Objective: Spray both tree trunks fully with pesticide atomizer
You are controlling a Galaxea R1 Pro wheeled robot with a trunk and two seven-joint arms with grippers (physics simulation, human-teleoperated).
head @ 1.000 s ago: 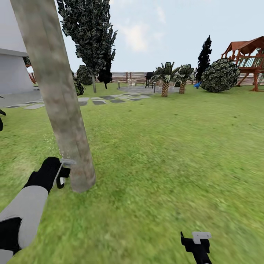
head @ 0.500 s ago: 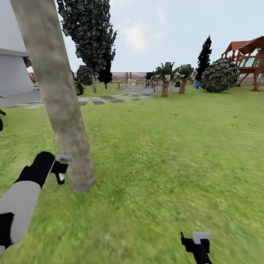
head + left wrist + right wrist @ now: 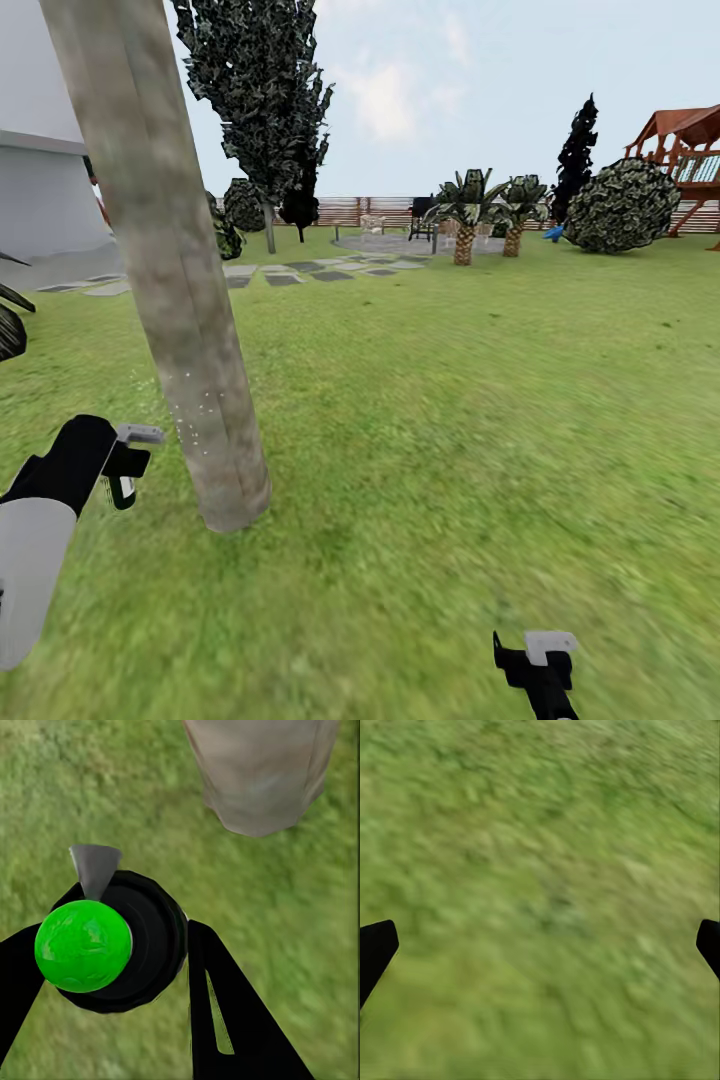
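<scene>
Currently the left gripper pinches the black pesticide atomizer with its green ball top and grey nozzle, held low just beside the thick mottled grey-tan tree trunk. White droplets speckle only the trunk's lower part. Risks: nozzle aim drifts onto the blurry green grass floor; upper bark and far side go uncovered; the arm bumps the trunk. Right gripper hangs spread, empty, over grass.
</scene>
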